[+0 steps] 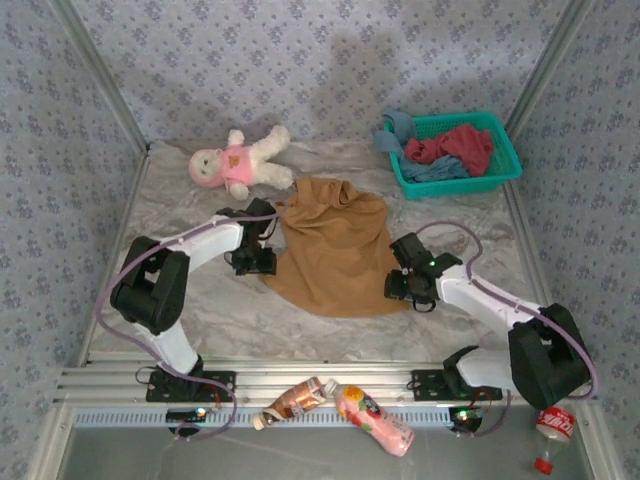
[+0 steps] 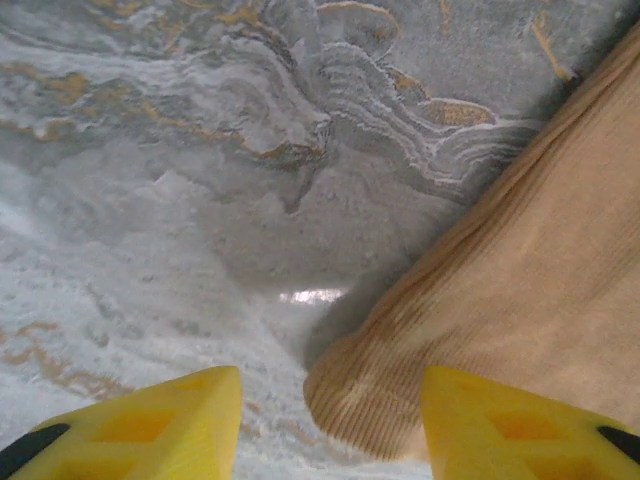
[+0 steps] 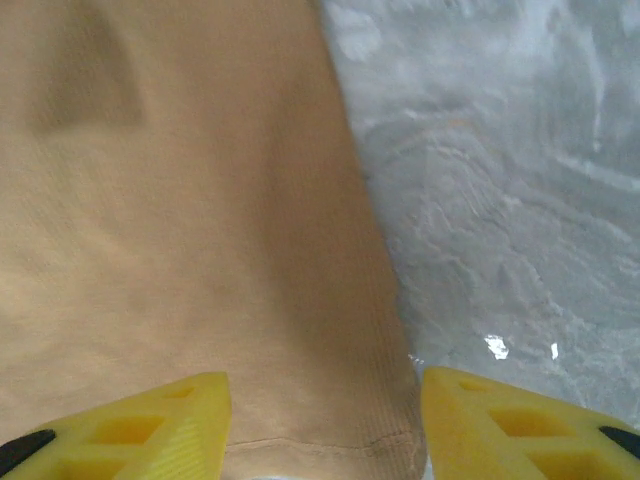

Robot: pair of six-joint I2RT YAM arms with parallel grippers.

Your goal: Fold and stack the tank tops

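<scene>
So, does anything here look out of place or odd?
The tan top is not flat: its far end is bunched up. A blue top hangs over the basket's left rim. A pink bottle lies on its side by the near rail.

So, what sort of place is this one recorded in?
Likely a staged robot test cell, not a home: patterned fabric walls enclose a marble-print table, with laundry props laid out, a tan tank top, a teal basket and a plush doll.
</scene>
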